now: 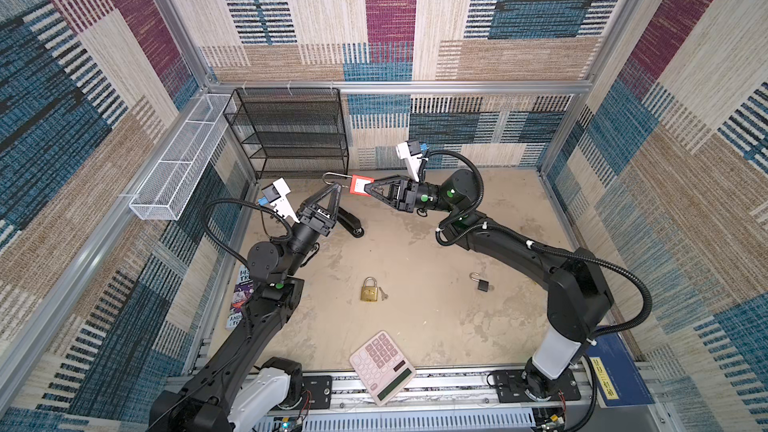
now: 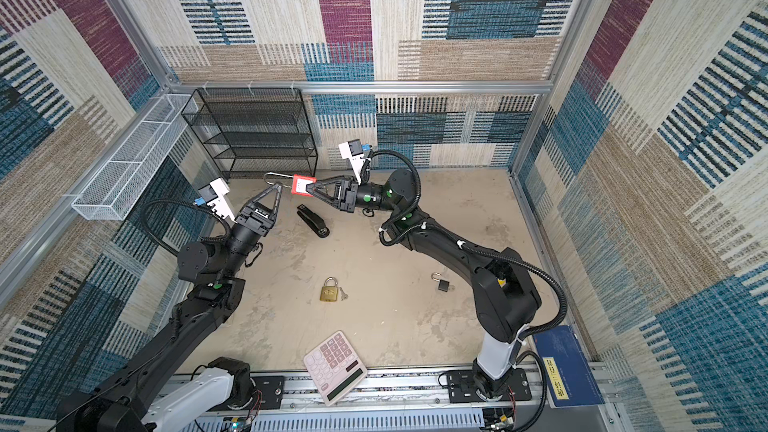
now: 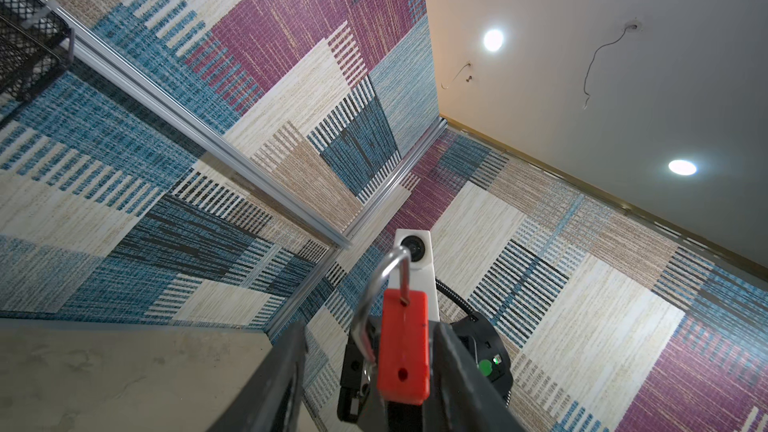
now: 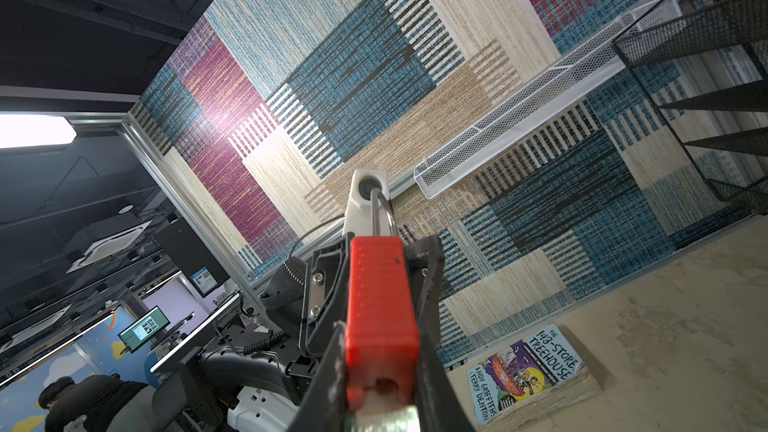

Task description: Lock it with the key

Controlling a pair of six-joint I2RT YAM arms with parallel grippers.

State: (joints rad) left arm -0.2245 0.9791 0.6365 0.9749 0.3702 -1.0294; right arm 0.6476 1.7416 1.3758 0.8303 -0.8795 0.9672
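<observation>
**Red padlock held level in mid-air**

A red, block-shaped plastic padlock (image 1: 358, 185) with a long, thin steel shackle (image 3: 386, 263) lay roughly level in mid-air toward the back of the workspace. In both top views the shackle pointed left. The right gripper (image 1: 368, 188) was pinching the body at its keyhole end. A white label marked one face. One shackle leg entered the top of the body; whether the other was seated could not be told. No key could be made out with certainty.

Patchwork carpet walls (image 1: 390, 14), beige floor (image 1: 415, 242), black mesh shelf (image 1: 291, 130)
</observation>
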